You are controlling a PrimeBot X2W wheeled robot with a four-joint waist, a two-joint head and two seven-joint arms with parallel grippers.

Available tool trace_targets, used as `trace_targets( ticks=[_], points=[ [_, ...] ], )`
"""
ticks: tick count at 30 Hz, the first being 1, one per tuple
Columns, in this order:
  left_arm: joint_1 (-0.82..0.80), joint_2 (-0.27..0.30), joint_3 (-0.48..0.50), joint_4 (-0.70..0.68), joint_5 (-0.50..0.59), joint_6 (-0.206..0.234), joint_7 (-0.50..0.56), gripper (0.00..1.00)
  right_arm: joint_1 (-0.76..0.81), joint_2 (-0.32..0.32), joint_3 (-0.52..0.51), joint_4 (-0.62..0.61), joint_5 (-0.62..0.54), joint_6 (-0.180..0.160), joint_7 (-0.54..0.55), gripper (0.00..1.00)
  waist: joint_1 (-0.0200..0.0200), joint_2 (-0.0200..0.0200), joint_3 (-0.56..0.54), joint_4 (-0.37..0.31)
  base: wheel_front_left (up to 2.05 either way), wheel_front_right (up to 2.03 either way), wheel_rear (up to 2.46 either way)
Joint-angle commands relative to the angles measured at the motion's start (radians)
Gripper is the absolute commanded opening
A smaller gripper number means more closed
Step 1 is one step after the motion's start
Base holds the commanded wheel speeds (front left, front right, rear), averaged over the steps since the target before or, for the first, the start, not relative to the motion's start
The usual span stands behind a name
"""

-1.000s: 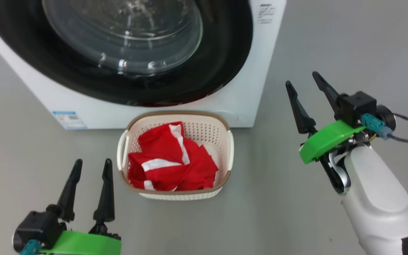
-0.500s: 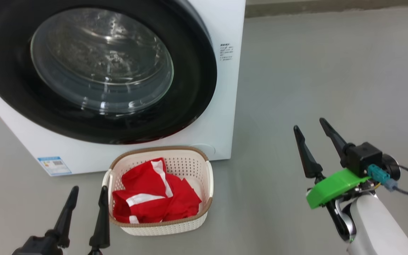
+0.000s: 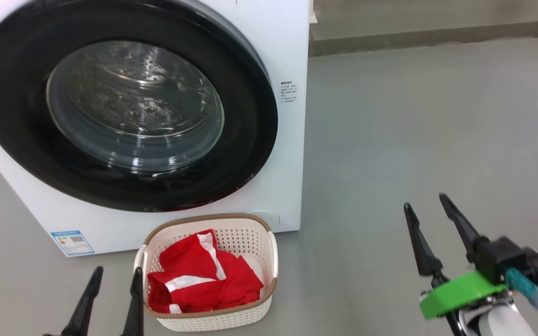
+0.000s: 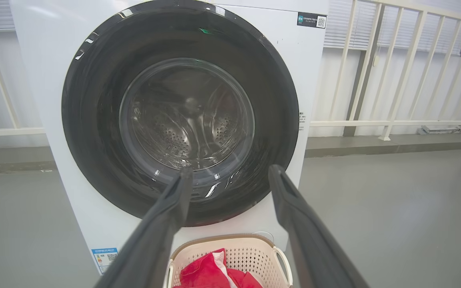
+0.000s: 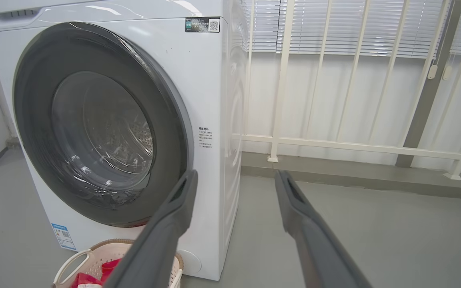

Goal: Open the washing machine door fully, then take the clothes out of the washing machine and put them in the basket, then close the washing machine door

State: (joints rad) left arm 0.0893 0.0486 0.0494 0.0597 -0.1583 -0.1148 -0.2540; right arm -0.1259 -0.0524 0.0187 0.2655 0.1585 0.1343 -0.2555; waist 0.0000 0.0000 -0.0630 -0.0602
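Nearest, at the lower left of the head view, the left claw (image 3: 117, 271): two dark fingers spread apart, gripping nothing, just beside the basket (image 3: 217, 322). At the lower right, the right claw (image 3: 424, 201) on a green mount (image 3: 456, 294), likewise spread and empty, well apart from everything, over bare grey floor (image 3: 414, 116).

Between the claws, on the floor, the cream basket with its brown rim, holding the red clothes (image 3: 194, 284) with white stripes, bunched in a heap inside it.

Just behind the basket, the white washing machine (image 3: 292, 56), with a small blue label (image 3: 72, 241) low on its front. Covering most of that front, the round door (image 3: 250, 116), black rim flush against the machine, so judged shut. Through its glass, a steel drum (image 4: 186, 116) with no red fabric visible. Beyond, in the wrist views, a white railing (image 5: 282, 80).

Compared with a second ago: whole head view tilted upward, a camera move, with more of the door shown and both claws lower in frame. Basket, clothes and door unchanged. Meaning for the task: the loading not yet done, with the clothes still in the basket and the door shut.
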Motion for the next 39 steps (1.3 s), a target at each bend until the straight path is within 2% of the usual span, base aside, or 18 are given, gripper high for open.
trace_targets(
  ticks=[1, 8, 27, 28, 32, 39],
  points=[
    [-0.014, 0.009, 0.032, -0.035, 0.004, -0.004, -0.008, 1.0, -0.008, 0.002, 0.019, -0.038, -0.003, -0.004, -0.006, 1.0, 0.0, 0.0, -0.006, 0.005, 0.0, 0.0, 0.0],
    [0.021, 0.006, 0.039, -0.051, 0.021, 0.007, -0.008, 1.0, 0.068, 0.002, 0.004, -0.099, -0.007, -0.004, -0.006, 1.0, 0.0, 0.0, -0.021, 0.003, 0.0, 0.0, 0.0],
    [0.048, 0.003, 0.034, -0.06, 0.037, 0.025, -0.008, 1.0, 0.104, 0.002, 0.003, -0.091, -0.011, -0.004, -0.006, 1.0, 0.0, 0.0, -0.035, 0.006, 0.0, 0.0, 0.0],
    [0.061, -0.001, 0.005, -0.03, 0.032, 0.021, 0.0, 0.0, 0.123, 0.005, -0.022, -0.068, -0.002, 0.0, 0.0, 0.0, 0.0, 0.0, -0.035, 0.006, 0.0, 0.0, 0.0],
    [0.06, -0.015, 0.002, 0.036, 0.027, 0.02, 0.01, 0.0, 0.154, 0.013, -0.017, -0.006, 0.005, 0.0, 0.002, 0.0, 0.0, 0.0, -0.035, 0.006, 0.0, 0.0, 0.0],
    [0.044, -0.014, 0.009, 0.047, -0.055, 0.018, 0.033, 0.0, 0.146, 0.013, -0.025, -0.007, 0.086, 0.0, 0.024, 0.0, 0.0022, 0.0, -0.032, 0.009, 0.0, 0.0, 0.0]
  ],
)
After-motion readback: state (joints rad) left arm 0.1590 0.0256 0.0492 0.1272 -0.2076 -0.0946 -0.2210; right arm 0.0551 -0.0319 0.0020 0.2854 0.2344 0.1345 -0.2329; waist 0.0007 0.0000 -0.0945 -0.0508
